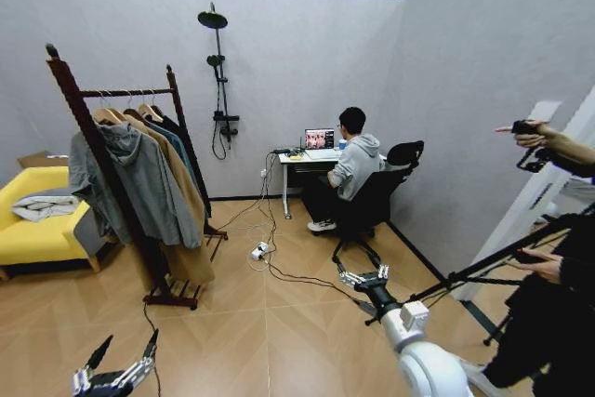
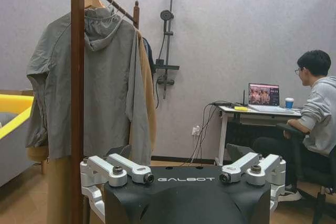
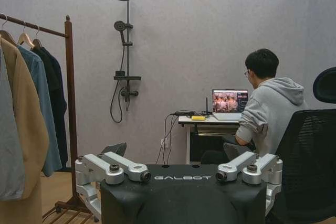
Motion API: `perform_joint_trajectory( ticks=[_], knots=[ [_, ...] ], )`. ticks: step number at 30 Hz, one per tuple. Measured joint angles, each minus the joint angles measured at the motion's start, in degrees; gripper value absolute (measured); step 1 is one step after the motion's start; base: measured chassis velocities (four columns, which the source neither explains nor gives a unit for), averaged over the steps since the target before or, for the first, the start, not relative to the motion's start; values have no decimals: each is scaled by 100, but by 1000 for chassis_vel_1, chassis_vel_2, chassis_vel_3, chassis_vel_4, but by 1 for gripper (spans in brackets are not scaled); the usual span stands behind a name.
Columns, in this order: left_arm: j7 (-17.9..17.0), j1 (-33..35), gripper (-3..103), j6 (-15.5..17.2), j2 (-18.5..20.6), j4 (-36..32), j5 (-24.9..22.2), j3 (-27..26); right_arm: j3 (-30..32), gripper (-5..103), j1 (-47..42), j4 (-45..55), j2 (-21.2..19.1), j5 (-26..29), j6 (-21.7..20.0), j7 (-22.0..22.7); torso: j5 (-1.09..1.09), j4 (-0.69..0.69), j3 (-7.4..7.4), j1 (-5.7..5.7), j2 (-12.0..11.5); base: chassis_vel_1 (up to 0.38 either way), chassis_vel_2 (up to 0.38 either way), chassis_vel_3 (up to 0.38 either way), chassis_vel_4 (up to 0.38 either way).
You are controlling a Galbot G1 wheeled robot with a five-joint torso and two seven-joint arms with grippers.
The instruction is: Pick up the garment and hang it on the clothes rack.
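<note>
Wood floor (image 1: 279,323) under clothes rack (image 1: 93,146); black garment (image 3: 52,93) seemingly hanging there.

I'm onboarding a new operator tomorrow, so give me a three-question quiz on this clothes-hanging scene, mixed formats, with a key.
1. True or false: the black garment already hangs on the clothes rack.
2. Multiple choice: on the bar, the black garment hangs
A. between the hoodie and the coat
B. at the end away from the robot
C. at the end nearest the robot
3. Fill in: nearest the left gripper, the first item on the rack is a grey ____.

Key: 1 true. 2 B; it hangs beyond the blue jacket and tan coat. 3 hoodie. Both the left gripper and the right gripper are open and hold nothing.
</note>
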Motion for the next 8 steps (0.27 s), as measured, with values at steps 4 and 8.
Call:
perform_joint_trajectory(
  ticks=[4, 8],
  knots=[
    [0, 0, 100, 0, 0, 0, 0, 0, 2, 100, 5, 11, 2, -6, -19, 21, 0, 0, 0, 1, 0, 0, 0, 0, 0],
    [0, 0, 100, 0, 0, 0, 0, 0, 4, 100, 6, 14, 4, -11, -21, 29, 0, 0, 0, 1, 0, 0, 0, 0, 0]
  ],
)
